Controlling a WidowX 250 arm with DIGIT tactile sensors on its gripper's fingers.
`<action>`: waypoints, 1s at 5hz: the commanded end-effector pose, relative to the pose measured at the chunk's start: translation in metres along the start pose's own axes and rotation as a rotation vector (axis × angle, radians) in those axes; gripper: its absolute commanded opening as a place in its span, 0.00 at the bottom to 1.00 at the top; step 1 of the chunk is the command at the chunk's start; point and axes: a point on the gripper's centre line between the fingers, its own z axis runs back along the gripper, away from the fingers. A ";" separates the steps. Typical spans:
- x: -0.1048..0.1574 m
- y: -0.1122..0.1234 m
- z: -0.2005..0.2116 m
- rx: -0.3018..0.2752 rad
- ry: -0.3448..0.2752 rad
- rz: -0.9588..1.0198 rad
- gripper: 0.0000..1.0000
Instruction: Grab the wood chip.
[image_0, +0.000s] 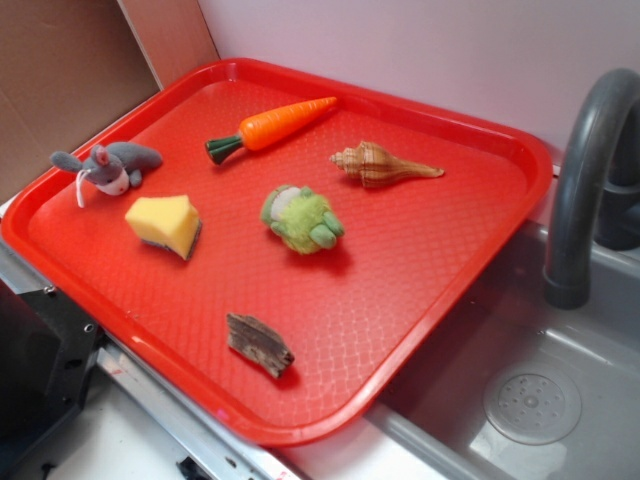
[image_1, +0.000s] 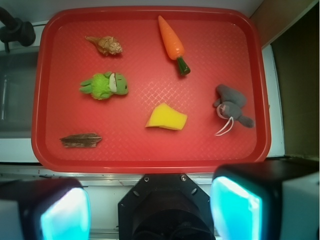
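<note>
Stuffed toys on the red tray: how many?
2. The grey plush mouse lies at the tray's left corner in the exterior view; the green plush frog sits mid-tray, between seashell and sponge. None seem hidden.

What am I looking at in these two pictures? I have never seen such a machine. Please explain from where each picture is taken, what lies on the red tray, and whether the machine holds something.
This is a small robot arm with a pincer for grasping. One picture comes from a camera standing beside the scene. The other comes from a camera on the arm's wrist, looking straight down; the two glowing blue pads at its bottom edge are the pincer's fingers. They stand wide apart and hold nothing.

On the red tray lie six things, all apart from each other: a wood chip near one corner, a yellow sponge, a green plush toy, a seashell, a toy carrot and a grey plush mouse. Beside the tray is a grey sink with a dark faucet.

The pincer hovers above the tray and touches none of them.
</note>
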 end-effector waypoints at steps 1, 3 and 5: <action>0.000 0.000 0.000 0.000 0.000 0.000 1.00; 0.046 -0.037 -0.006 0.019 -0.114 -0.504 1.00; 0.028 -0.076 -0.026 0.063 -0.059 -1.018 1.00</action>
